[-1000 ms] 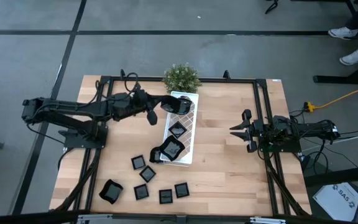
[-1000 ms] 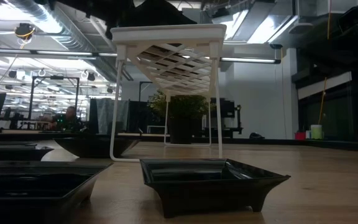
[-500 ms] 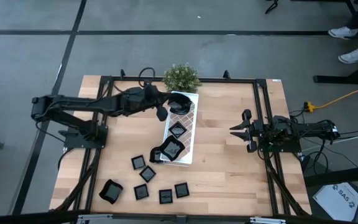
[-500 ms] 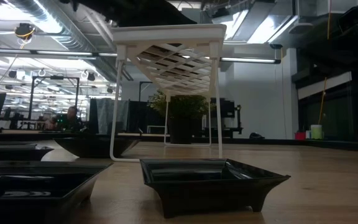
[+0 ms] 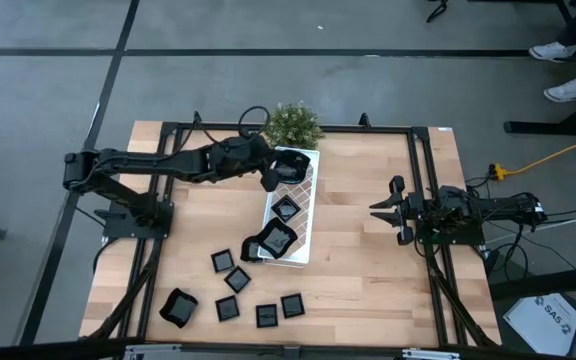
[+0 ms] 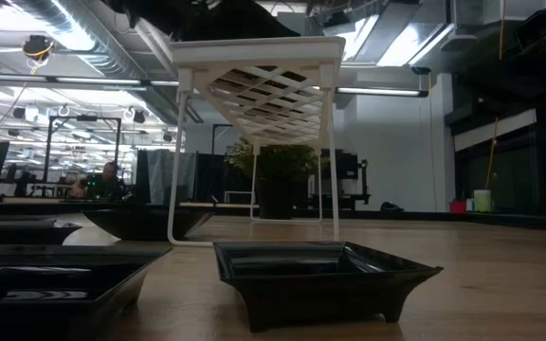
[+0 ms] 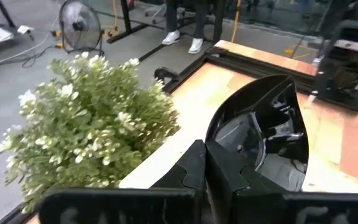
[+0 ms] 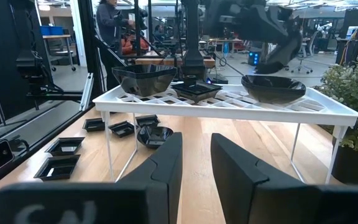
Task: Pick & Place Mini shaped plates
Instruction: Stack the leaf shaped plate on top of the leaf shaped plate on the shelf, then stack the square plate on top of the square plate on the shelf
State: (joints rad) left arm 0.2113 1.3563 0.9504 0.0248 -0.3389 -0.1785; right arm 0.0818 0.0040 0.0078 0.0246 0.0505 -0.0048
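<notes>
Several glossy black mini shaped plates (image 5: 236,281) rest on the wood near the table's front left, seen close in the low view (image 6: 325,277). More plates (image 5: 285,209) sit on the white lattice tray (image 5: 308,205), which stands on thin legs (image 8: 229,102). My left gripper (image 5: 270,177) reaches in from the left over the tray's far end and is shut on a rounded black plate (image 7: 263,134). My right gripper (image 5: 388,208) waits open at the table's right, touching nothing. My left gripper pinches the plate's rim (image 7: 211,144) on the side nearest the arm, between its two fingers (image 7: 191,171). It comes from the table's left, slanting a little down. The plate (image 8: 272,87) is at the tray's far end, hollow side up; whether its base rests on the lattice I cannot tell.
A small green potted plant (image 5: 291,122) stands just beyond the tray's far end, close beside my left gripper (image 7: 86,124). Black frame rails (image 5: 423,190) run along the table's sides. Bare wood (image 5: 353,260) lies between the tray and my right arm.
My left gripper has gone toward the table's right edge, from beside the tray to over its far end next to the plant, staying shut.
</notes>
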